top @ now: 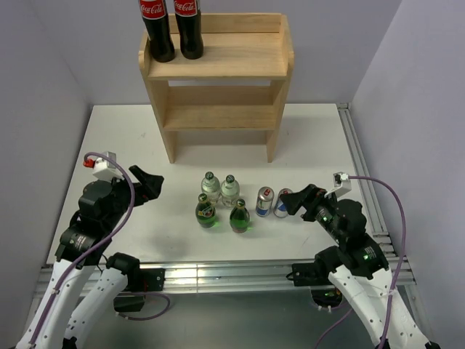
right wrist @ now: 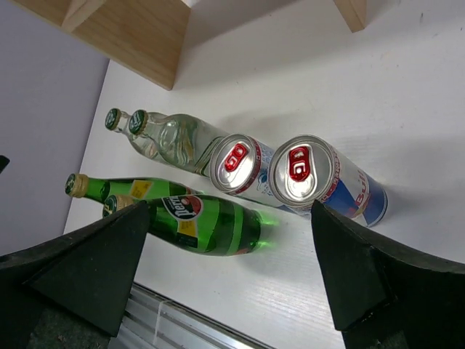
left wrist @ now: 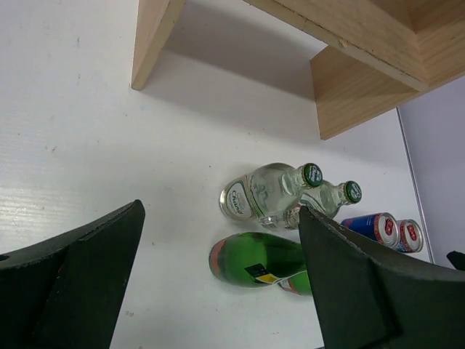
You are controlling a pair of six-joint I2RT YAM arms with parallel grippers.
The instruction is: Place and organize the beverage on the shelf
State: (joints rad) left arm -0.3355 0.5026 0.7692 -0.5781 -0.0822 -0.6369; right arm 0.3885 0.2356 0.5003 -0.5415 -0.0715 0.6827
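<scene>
Six drinks stand grouped mid-table: two clear bottles with green caps (top: 211, 186) (top: 230, 188), two green bottles (top: 206, 211) (top: 240, 217) and two silver-blue-red cans (top: 264, 201) (top: 282, 203). The wooden shelf (top: 218, 109) stands behind them at the far edge. My left gripper (top: 151, 185) is open and empty, left of the group. In the left wrist view (left wrist: 218, 218) it faces a green bottle (left wrist: 254, 259) and a clear bottle (left wrist: 265, 190). My right gripper (top: 294, 201) is open and empty, just right of the cans. In the right wrist view (right wrist: 229, 211) it faces the cans (right wrist: 305, 171) and a green bottle (right wrist: 207, 222).
Two tall dark cola bottles (top: 157, 29) (top: 189, 26) stand on the left of the shelf's top tier. A metal rail (top: 218, 273) runs along the table's near edge. Grey walls close in left and right. The shelf's lower tier (top: 218, 118) holds nothing.
</scene>
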